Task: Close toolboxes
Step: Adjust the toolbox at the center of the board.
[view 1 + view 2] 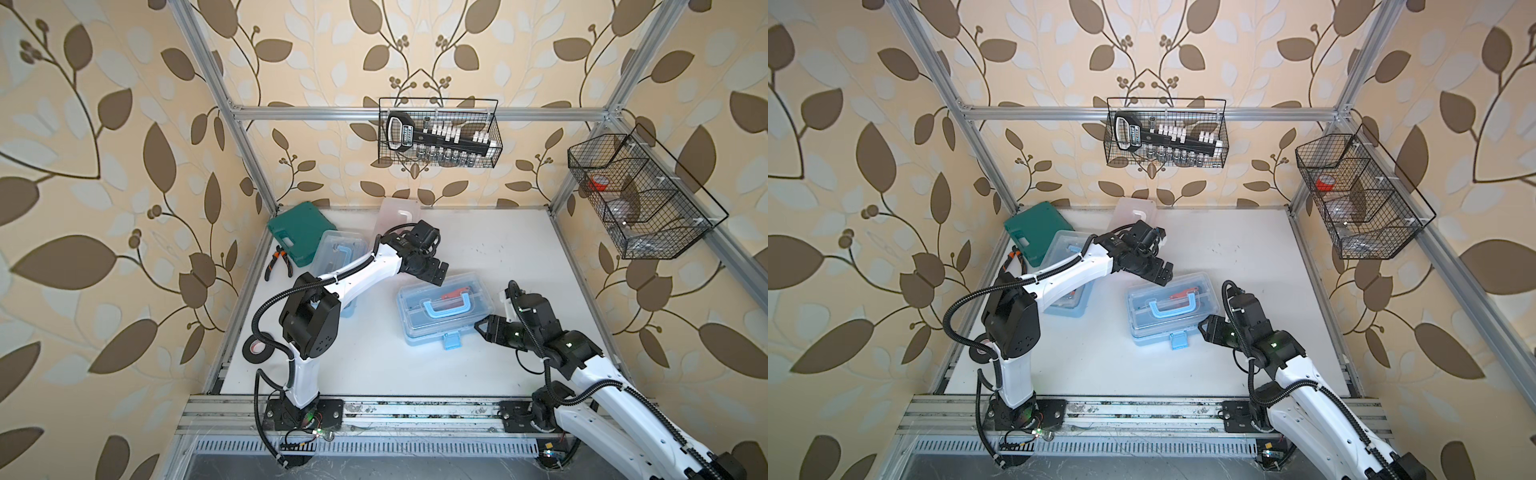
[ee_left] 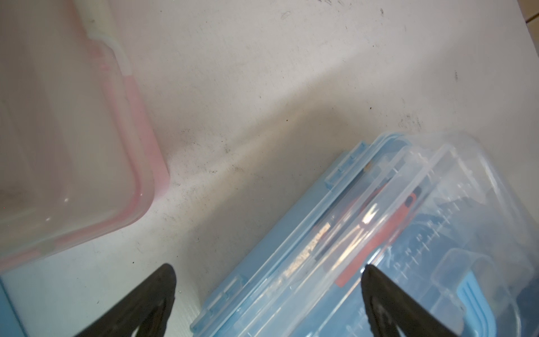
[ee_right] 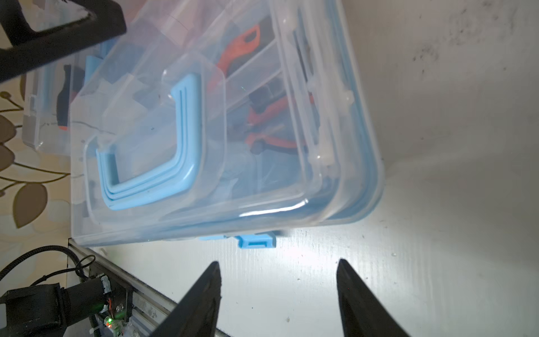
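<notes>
With left tool [image 2: 268,267] and right tool [image 3: 277,262] parted, empty near blue toolbox [image 1: 444,307]: could shove it instead of snapping loose latch [image 1: 452,341].

Both arms same build: left arm [image 1: 365,270] & right arm [image 1: 615,411] have glossy white link shells w/ small dark screw dots, and black boxy joint housings [image 1: 309,320] betw. links, also w/ small screw holes. Black corrugated cable conduit [image 1: 254,320] runs along each arm, held on by white ties. Black base plates [image 1: 305,411] w/ bolts. Tiny green LEDs [image 1: 515,333] on right arm's black wrist section. Left gripper [image 2: 268,271] & right gripper [image 3: 277,264]: matte black, fingers [image 3: 201,294] tapering to pointed tips.
</notes>
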`<state>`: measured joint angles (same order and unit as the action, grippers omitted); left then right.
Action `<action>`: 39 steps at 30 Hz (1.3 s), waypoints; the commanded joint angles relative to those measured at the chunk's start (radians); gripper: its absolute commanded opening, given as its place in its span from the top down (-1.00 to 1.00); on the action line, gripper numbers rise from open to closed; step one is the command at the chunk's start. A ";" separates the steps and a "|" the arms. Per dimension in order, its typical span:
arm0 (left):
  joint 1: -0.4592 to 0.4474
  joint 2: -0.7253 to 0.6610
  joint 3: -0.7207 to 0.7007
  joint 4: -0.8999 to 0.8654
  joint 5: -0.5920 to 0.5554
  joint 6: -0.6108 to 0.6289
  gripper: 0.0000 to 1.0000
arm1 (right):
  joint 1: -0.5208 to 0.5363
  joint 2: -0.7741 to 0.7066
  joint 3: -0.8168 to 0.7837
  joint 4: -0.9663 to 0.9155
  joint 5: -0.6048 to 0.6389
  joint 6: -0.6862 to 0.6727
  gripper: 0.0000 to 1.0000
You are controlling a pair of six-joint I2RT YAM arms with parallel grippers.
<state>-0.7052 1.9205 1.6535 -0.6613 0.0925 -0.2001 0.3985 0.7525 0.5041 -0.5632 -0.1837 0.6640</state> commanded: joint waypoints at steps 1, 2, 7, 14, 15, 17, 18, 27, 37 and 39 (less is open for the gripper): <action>0.007 -0.012 -0.010 -0.005 0.024 0.012 -0.98 | 0.008 0.030 -0.028 0.083 0.014 0.026 -0.21; 0.007 -0.016 -0.023 0.000 0.023 0.009 -0.98 | 0.007 0.042 -0.029 0.098 0.024 0.026 -0.22; 0.007 -0.052 -0.095 0.016 0.025 -0.002 -0.98 | 0.006 0.129 -0.022 0.208 0.065 0.021 -0.24; 0.006 -0.119 -0.221 0.055 0.033 -0.042 -0.98 | 0.006 0.321 0.064 0.291 0.119 -0.045 -0.32; 0.006 -0.135 -0.244 0.065 0.036 -0.049 -0.98 | 0.007 0.348 0.083 0.298 0.127 -0.059 -0.34; 0.004 -0.166 -0.288 0.083 0.040 -0.065 -0.98 | 0.004 0.395 0.121 0.302 0.155 -0.080 -0.38; 0.004 -0.182 -0.311 0.092 0.042 -0.072 -0.98 | 0.003 0.419 0.140 0.304 0.166 -0.093 -0.41; -0.019 -0.284 -0.442 0.127 0.037 -0.123 -0.98 | -0.075 0.529 0.234 0.313 0.196 -0.155 -0.48; -0.046 -0.374 -0.543 0.147 0.020 -0.186 -0.98 | -0.102 0.674 0.333 0.402 0.112 -0.198 -0.53; -0.050 -0.397 -0.561 0.146 0.016 -0.197 -0.98 | -0.102 0.714 0.356 0.423 0.085 -0.200 -0.53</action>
<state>-0.7330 1.5677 1.1252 -0.4480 0.1123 -0.3775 0.2958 1.4254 0.8131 -0.2207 -0.0395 0.4847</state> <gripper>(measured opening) 0.989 0.763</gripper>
